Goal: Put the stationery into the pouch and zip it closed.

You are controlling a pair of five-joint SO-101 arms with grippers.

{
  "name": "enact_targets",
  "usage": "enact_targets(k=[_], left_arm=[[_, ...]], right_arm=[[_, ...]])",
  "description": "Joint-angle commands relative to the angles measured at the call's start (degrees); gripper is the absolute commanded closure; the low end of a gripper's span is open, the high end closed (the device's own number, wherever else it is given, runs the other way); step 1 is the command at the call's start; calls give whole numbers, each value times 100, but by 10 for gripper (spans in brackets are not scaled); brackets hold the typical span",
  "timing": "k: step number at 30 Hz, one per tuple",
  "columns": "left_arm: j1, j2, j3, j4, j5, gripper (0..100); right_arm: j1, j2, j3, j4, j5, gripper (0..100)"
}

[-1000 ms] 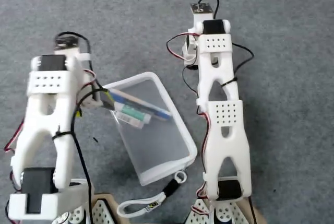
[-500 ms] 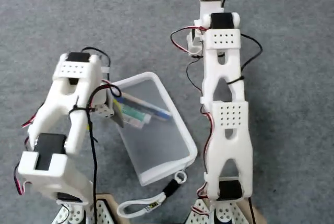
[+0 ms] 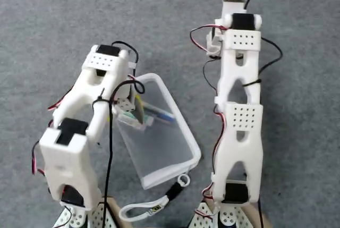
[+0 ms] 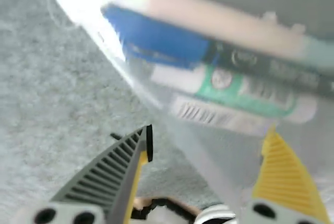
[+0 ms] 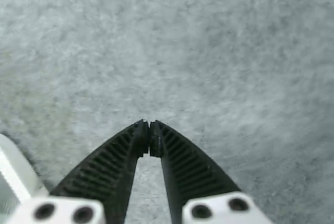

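Swinging across, the left arm has brought the left gripper (image 4: 209, 130) from beside the pouch (image 3: 159, 153) right onto its left rim. Its fingers are spread wide and straddle that rim, one over the grey bench (image 3: 53, 26), the other over the clear wall. Pens (image 3: 152, 114) lie inside the open pouch at its far end, just ahead of those fingers. A strap (image 3: 142, 210) trails off the near corner. Over on the right, the right gripper (image 5: 150, 131) has slid farther up the bench, fingers pressed together on nothing, well apart from the pouch.

Stationery (image 3: 154, 114) inside clear, white-rimmed pouch (image 3: 164, 149)
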Motion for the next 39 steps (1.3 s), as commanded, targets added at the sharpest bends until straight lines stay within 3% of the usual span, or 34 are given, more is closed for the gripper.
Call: enact_targets(k=[1,6,13,21,29,39], left_arm=[[-75,484,-664,62,387,664],[-66,967,-1033,70,440,689],[-215,993,-1209,475,448,876],[-259,932,-1218,800,598,788],[-760,-510,-462,782,624,783],[-716,-651,945,-88,580,782]], right_arm=[[185,-435,-233,62,-18,985],[255,-435,-233,62,-18,985],[237,-426,-233,62,-18,985],[185,-435,-233,62,-18,985],[176,-435,-233,62,-9,985],[176,-435,-233,62,-9,985]])
